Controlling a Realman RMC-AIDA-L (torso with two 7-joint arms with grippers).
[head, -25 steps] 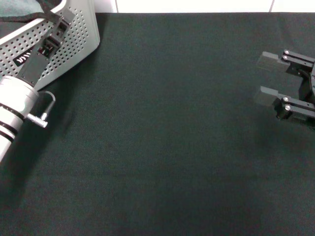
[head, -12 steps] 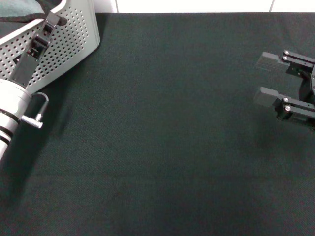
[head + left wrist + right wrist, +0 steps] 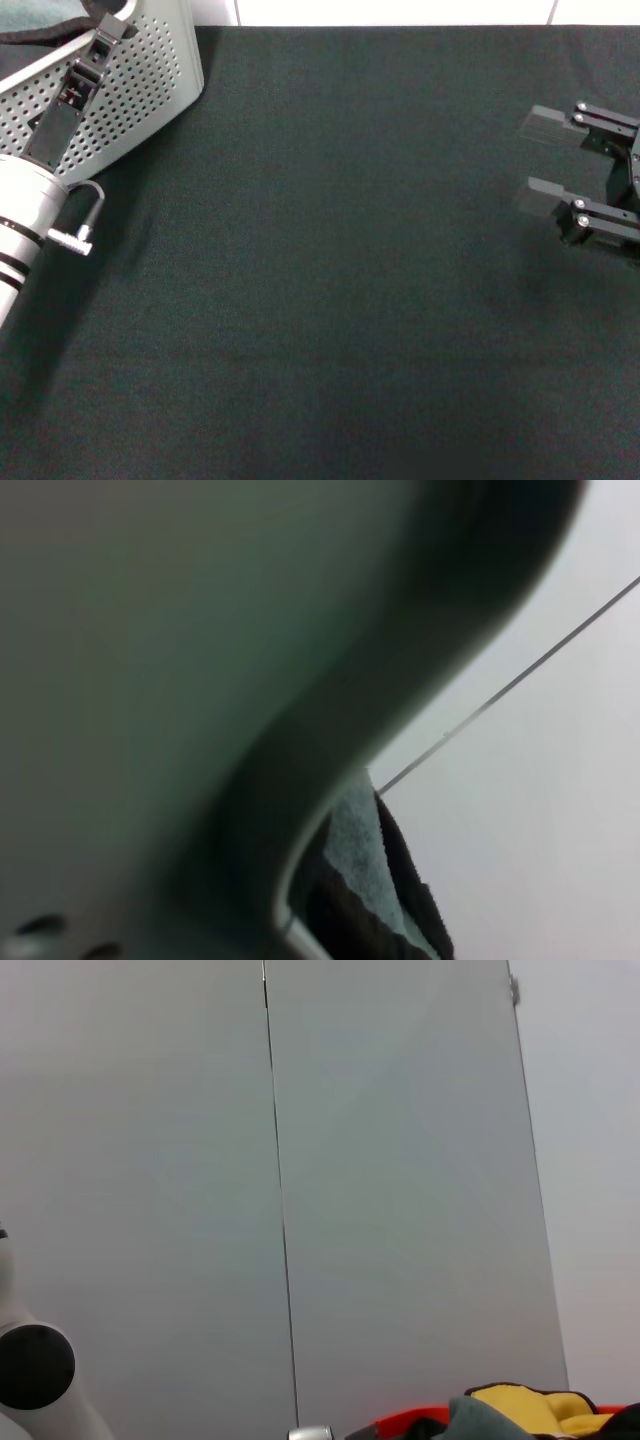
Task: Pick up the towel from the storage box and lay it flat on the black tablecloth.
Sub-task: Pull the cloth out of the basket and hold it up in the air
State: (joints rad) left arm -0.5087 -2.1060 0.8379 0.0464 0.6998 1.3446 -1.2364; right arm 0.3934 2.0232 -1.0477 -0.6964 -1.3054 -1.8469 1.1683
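Note:
The light grey perforated storage box (image 3: pixel 150 70) stands at the far left corner of the black tablecloth (image 3: pixel 330 270). My left gripper (image 3: pixel 106 30) reaches over the box's near rim, above the dark grey-green fabric (image 3: pixel 40 14) inside. The left wrist view shows the box wall (image 3: pixel 150 680) very close, with the grey-green fabric (image 3: pixel 362 855) beyond it. In the head view the towel shows at the top left. A yellow fleecy cloth (image 3: pixel 525 1402) shows at the edge of the right wrist view. My right gripper (image 3: pixel 535 158) hovers open and empty at the right.
A white wall (image 3: pixel 400 10) runs behind the table's far edge. The left arm's silver forearm (image 3: pixel 25 230) crosses the near left of the cloth. A red-orange rim (image 3: pixel 410 1424) shows beside the yellow cloth.
My left gripper has moved a little farther away and to the left, higher over the box rim. The right arm has not moved.

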